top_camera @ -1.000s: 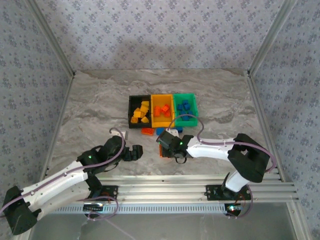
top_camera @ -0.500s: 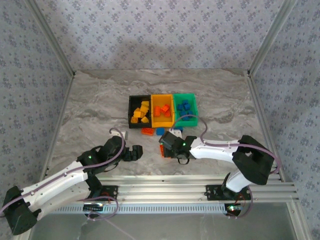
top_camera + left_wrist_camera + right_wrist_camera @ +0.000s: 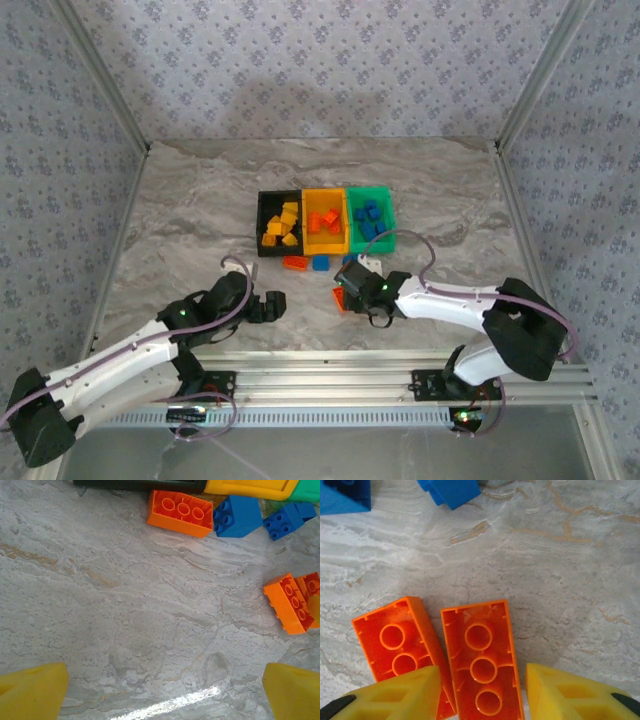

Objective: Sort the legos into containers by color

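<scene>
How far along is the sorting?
Done: yellow legos sit in the black bin, orange ones in the yellow bin, blue ones in the green bin. In hand: right claw straddles an orange brick, grip unconfirmed. Remaining: its orange neighbour, a third orange brick and blue bricks near the bins.

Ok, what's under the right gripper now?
Two orange bricks lie hollow side up beneath the right gripper: one between its fingers, the other beside it, partly covered by one finger. Their near ends are hidden.
</scene>
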You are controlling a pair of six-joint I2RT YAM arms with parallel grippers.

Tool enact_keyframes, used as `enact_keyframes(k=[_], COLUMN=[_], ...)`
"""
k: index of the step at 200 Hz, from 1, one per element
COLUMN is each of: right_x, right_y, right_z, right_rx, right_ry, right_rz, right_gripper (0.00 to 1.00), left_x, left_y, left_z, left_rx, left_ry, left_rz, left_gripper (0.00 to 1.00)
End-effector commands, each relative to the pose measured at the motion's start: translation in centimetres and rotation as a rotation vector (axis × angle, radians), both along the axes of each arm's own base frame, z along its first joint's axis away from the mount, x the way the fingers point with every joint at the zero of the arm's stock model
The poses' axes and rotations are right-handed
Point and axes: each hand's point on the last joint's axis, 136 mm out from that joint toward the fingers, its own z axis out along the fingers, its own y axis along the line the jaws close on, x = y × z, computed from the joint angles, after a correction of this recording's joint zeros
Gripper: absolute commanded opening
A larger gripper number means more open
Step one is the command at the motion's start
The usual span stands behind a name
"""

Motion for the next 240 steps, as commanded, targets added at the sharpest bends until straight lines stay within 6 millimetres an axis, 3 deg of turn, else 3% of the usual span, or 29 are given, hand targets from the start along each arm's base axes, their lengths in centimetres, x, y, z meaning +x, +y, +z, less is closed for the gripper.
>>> enact_keyframes(k=[1, 74, 114, 143, 174, 215, 240], right_x=[-0.2, -0.3, 0.5, 0.7, 0.5, 0.3, 0.2], right_y=[-1.0, -4.2, -3.0, -3.2, -4.7, -5.3, -5.5], right_z=[-1.4, -1.4, 1.2, 3.3, 2.3, 0.2, -0.9], right_rx=[-0.041, -0.058, 0.041, 0.076, 0.048, 0.039, 0.030], right_ry=[0.034, 0.037, -0.040, -0.082, -0.039, 0.012, 0.036], right_rz=[-0.011, -0.090, -0.027, -0.032, -0.064, -0.081, -0.089], right_gripper=[0.51, 0.51, 0.58, 0.64, 0.59, 0.48, 0.46], left_x=[0.3, 0.4, 0.5, 0.5, 0.4, 0.4, 0.5], left_y=[-0.4, -0.7, -0.9, -1.0, -0.9, -0.9, -0.9], left_z=[0.5, 0.7, 0.6, 0.7, 0.5, 0.5, 0.5], left_rx=[-0.024, -0.023, -0.021, -0.025, -0.023, -0.026, -0.026], left_ry=[-0.005, -0.004, 0.000, 0.001, 0.005, 0.004, 0.003], left_rz=[0.002, -0.006, -0.009, -0.011, -0.009, -0.007, -0.005], left_gripper=[1.00, 1.00, 1.00, 1.00, 1.00, 1.00, 1.00])
